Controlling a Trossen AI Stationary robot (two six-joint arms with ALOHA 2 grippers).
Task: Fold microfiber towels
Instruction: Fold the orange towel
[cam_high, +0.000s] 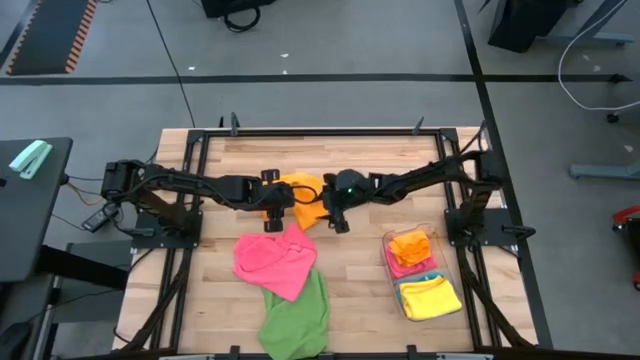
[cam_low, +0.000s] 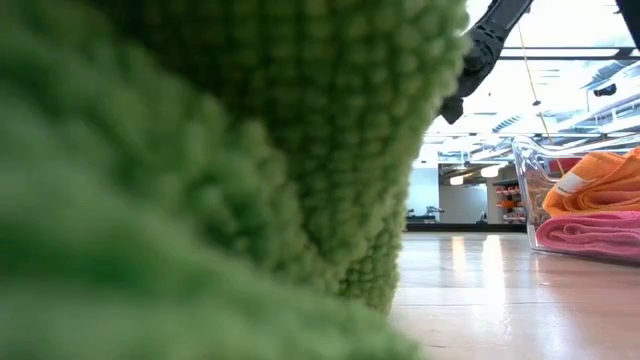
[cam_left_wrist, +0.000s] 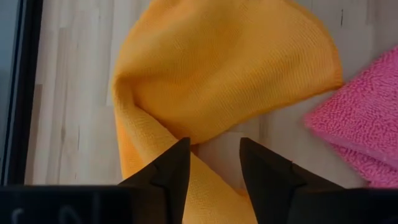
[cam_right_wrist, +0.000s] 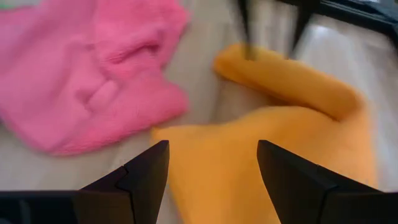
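Both grippers, left (cam_left_wrist: 214, 165) and right (cam_right_wrist: 212, 168), hover open and empty over the orange towel (cam_high: 300, 200). Folding looks barely begun; next, each must pinch an edge.

The loose square microfiber towels were plain orange (cam_high: 303, 193), pink (cam_high: 275, 262) and green (cam_high: 297, 320). The clear rectangular plastic bin (cam_high: 388, 262) contained orange (cam_high: 411, 246), pink (cam_high: 403, 268), blue (cam_high: 427, 277) and yellow (cam_high: 431, 298) folded towels. The wooden slatted tabletop (cam_high: 360, 290) was pale tan.
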